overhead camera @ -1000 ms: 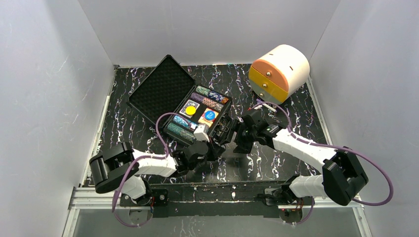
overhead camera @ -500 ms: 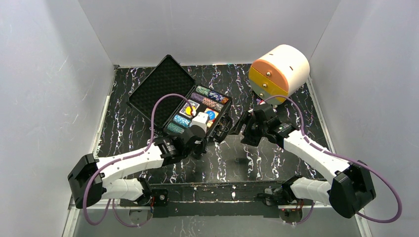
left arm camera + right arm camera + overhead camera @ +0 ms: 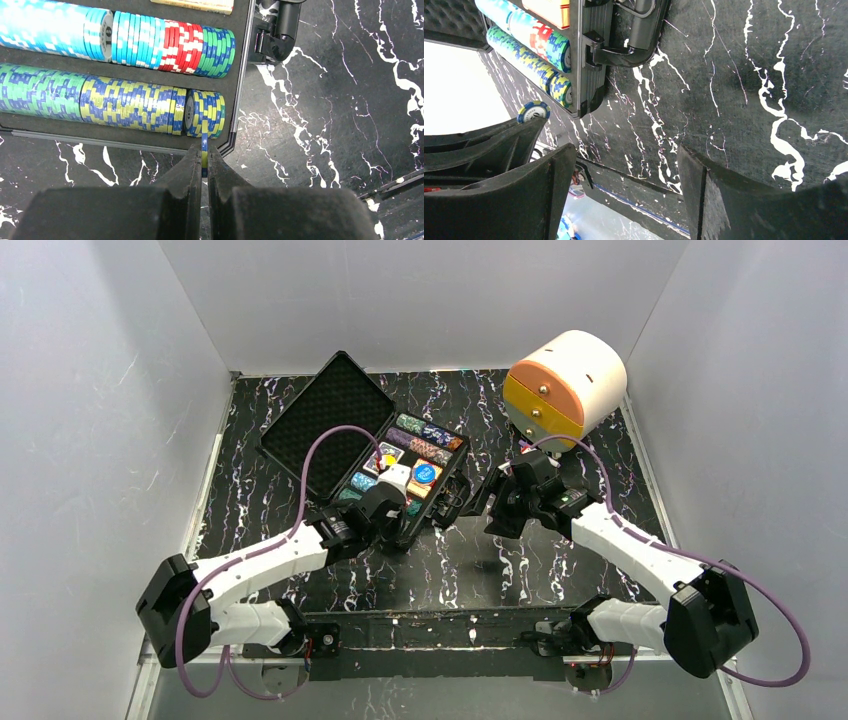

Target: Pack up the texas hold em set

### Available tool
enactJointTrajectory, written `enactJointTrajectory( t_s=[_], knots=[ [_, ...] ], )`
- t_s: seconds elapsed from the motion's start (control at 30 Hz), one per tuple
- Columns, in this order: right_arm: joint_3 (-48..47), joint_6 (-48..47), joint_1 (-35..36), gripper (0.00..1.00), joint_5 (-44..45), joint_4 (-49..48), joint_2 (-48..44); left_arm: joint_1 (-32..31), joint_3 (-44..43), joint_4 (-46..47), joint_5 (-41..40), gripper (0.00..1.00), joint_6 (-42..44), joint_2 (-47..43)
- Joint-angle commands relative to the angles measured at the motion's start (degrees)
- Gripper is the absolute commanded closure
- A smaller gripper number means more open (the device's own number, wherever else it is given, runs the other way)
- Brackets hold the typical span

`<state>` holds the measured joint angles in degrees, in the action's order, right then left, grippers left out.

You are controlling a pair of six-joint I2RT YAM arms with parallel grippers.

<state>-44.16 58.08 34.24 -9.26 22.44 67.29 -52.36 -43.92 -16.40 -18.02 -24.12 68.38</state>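
We have left jaws clamped on one chip (image 3: 204, 150), edge-on | row (image 3: 125, 106) end dead ahead, inside case (image 3: 241, 75) near corner, row running sideways | right jaws apart over counter (image 3: 734, 75), farther off.

A number, seemingly 10, was seen on the round face of the blue-and-yellow chip (image 3: 534, 111), at nine o'clock in the right wrist view. Digits on the light-blue chip (image 3: 106, 31) were not legible.
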Motion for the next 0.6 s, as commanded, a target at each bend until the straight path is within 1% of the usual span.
enactJointTrajectory(
  t_s=[0.0, 0.13, 0.47, 0.57],
  knots=[
    [-0.4, -0.76, -0.14, 0.19, -1.87, -2.13, 0.6, 0.33, -2.45, -1.76, -0.29, 1.0, 1.7, -1.1],
    [-0.09, -0.69, -0.15, 0.19, -3.4, -3.36, 1.0, 0.37, -4.87, -3.1, -1.4, 1.0, 2.76, 0.26],
    [-0.11, -1.01, -0.21, 0.19, -3.69, -3.5, 0.51, 0.41, -6.28, -4.43, -1.83, 1.0, 5.05, 3.23],
    [0.26, -0.67, -0.22, 0.19, -4.08, -3.99, 0.82, 0.41, -6.92, -4.57, -3.39, 1.0, 4.96, 3.97]
  ],
)
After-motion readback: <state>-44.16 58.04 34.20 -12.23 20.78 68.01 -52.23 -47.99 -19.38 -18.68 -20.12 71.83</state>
